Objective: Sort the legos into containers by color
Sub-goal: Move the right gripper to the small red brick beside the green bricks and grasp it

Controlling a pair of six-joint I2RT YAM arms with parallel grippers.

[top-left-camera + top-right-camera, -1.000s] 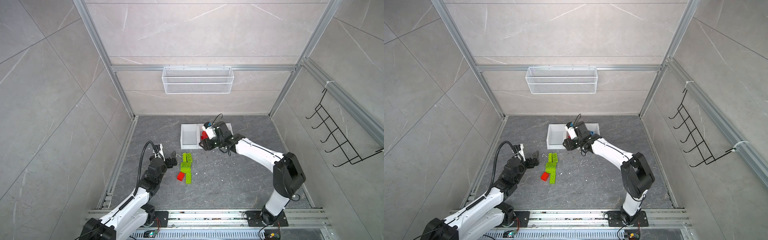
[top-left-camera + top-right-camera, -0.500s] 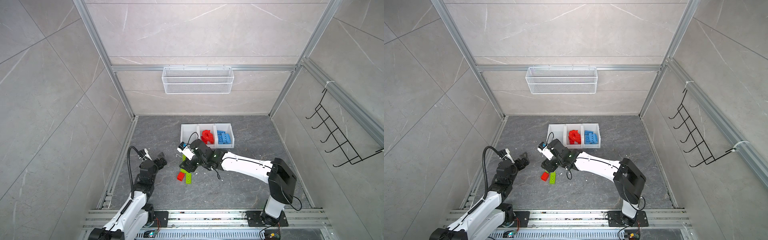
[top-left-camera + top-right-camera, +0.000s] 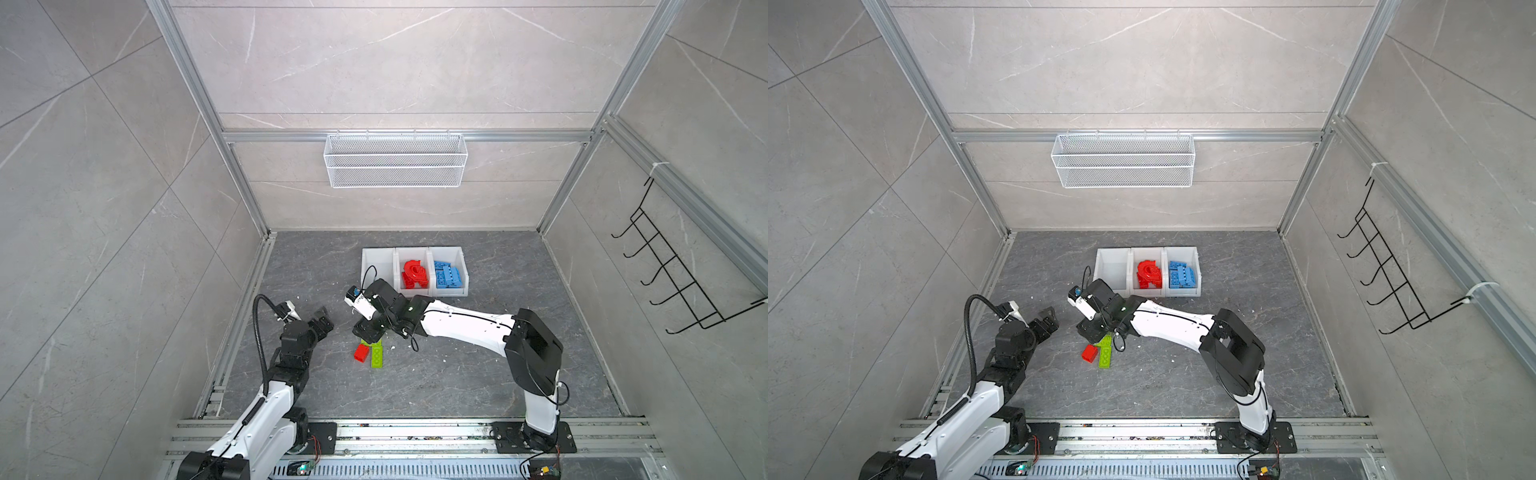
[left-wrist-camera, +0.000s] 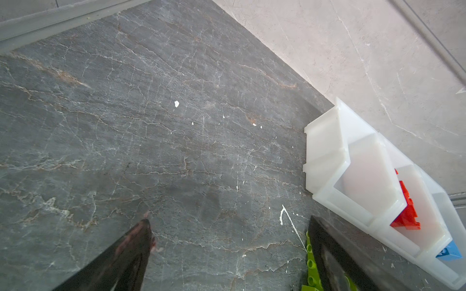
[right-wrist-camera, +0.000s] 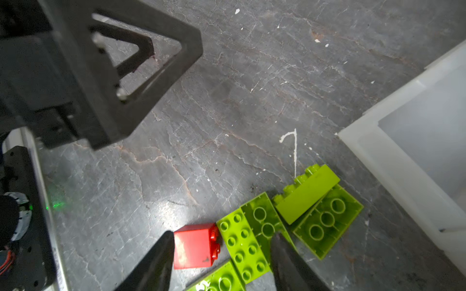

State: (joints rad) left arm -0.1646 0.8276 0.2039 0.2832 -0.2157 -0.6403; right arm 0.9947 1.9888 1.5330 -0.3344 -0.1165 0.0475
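Now: lime green plastic brick (image 5: pixel 194 245) straddled by right gripper (image 5: pixel 222 235), jaws parted, not yet clamped.
Left gripper (image 4: pixel 228 220): spread, empty.
Next: closure required.

- Three white plastic rectangular bins (image 3: pixel 376 262)
- One small red studded plastic brick (image 5: pixel 195 245), loose
- Five lime green studded plastic bricks (image 5: pixel 327 221), loose
- One white wire mesh basket (image 3: pixel 395 166)

Inside a robotics lab test cell: grey marble-look wall panels (image 3: pixel 104 174) enclose a dark stone desk (image 3: pixel 457 382) on three sides, held by bare aluminium framing (image 3: pixel 189 104). The left arm (image 3: pixel 270 411) and the right arm (image 3: pixel 465 324), both white, are bolted to a slotted metal rail (image 3: pixel 415 432) along the open edge, beside exposed wiring (image 3: pixel 540 467). A white wire basket (image 3: pixel 395 166) and a black hook rack (image 3: pixel 681 282) hang on the walls.
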